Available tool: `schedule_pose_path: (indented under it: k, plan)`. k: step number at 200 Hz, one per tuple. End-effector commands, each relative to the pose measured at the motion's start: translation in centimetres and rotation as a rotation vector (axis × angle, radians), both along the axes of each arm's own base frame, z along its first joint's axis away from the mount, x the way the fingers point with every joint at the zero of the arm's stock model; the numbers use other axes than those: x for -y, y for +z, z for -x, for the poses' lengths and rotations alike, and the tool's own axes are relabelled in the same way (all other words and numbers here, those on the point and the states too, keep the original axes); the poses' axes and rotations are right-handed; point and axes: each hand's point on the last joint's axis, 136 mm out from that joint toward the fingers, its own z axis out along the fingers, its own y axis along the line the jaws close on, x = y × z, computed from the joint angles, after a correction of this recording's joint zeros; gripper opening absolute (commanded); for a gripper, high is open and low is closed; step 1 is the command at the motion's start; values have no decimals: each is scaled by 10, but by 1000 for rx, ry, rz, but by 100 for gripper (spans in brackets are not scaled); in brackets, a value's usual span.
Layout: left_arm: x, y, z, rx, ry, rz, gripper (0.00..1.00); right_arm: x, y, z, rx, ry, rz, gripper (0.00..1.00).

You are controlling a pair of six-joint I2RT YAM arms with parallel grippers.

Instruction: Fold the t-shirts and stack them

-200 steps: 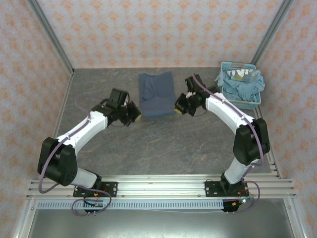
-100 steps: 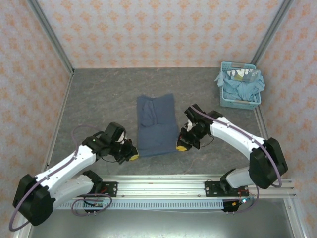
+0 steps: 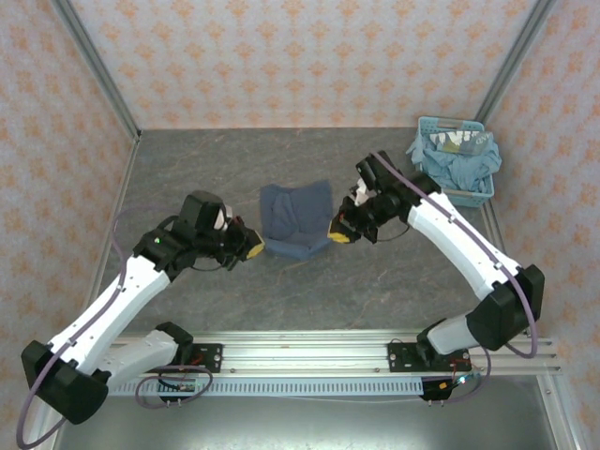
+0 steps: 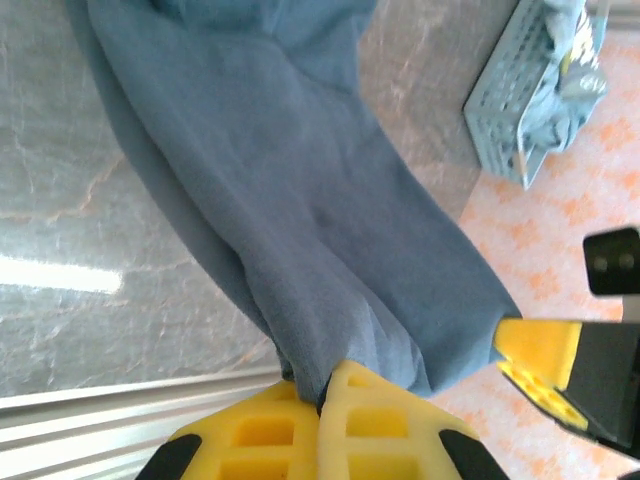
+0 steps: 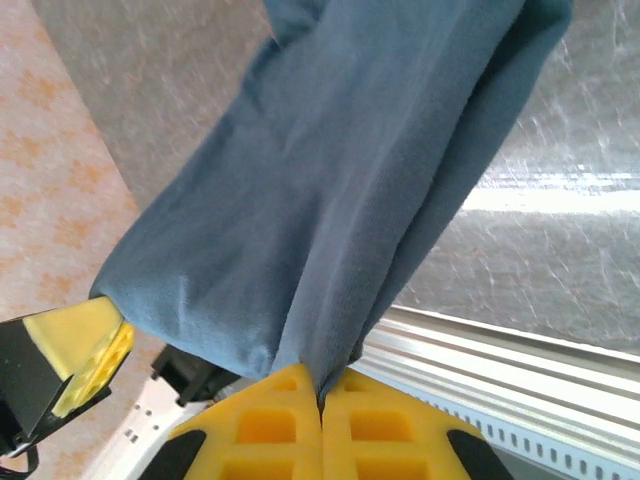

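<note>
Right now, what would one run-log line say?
left gripper: shut on dark slate-blue cotton t-shirt | right gripper: shut on it | task: fold underway

Light-blue plastic lattice basket stands at the far right corner of the grey marbled table, close to the right wall. Walls carry pale orange-patterned paper. Aluminium rails run along the near edge; metal posts rise at both rear corners

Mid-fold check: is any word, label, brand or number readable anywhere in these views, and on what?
No readable text in any view.
t-shirt: plain blue, no print or label showing.
basket: pale patches on the laundry inside, too small to tell whether they carry writing.
wallpaper: repeating orange motif, no words.
</note>
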Motion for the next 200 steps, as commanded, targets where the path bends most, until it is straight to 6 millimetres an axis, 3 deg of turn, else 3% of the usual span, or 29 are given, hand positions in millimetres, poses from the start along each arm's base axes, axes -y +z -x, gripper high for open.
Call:
schedule_pose_path:
  k: [1, 26, 58, 106, 115, 120, 134, 149, 154, 177, 187, 190, 200]
  plan:
    - [-7, 9, -24, -2, 34, 11, 0, 4, 6, -21, -22, -48, 27, 0]
    - [-8, 16, -59, -6, 36, 2, 0, 2, 11, -61, -6, -95, 31, 0]
    - [-14, 8, -121, -24, 49, -73, 0, -4, -9, -124, -15, -173, 27, 0]
    - [-26, -46, -224, -93, 114, -131, 0, -4, -64, -230, -16, -251, 92, 0]
    - [-34, -64, -236, -133, 126, -168, 0, -6, -72, -249, -1, -255, 83, 14]
    - [-38, -69, -243, -139, 133, -187, 5, -8, -77, -258, 9, -256, 88, 23]
    - [-48, -81, -257, -160, 154, -214, 33, -1, -87, -278, 34, -273, 120, 40]
    - [-51, -73, -266, -142, 155, -232, 57, 5, -83, -291, 74, -295, 134, 49]
    - [-52, -66, -268, -124, 154, -242, 60, 7, -78, -293, 95, -300, 139, 52]
    - [-60, -33, -253, -56, 174, -310, 63, 17, -52, -286, 184, -284, 182, 55]
    - [-61, -29, -235, -58, 192, -328, 63, 22, -45, -276, 210, -268, 207, 55]
    - [-60, -19, -227, -39, 201, -320, 62, 23, -43, -272, 218, -263, 213, 55]
    - [-52, -22, -203, -44, 223, -296, 62, 28, -38, -260, 247, -256, 226, 55]
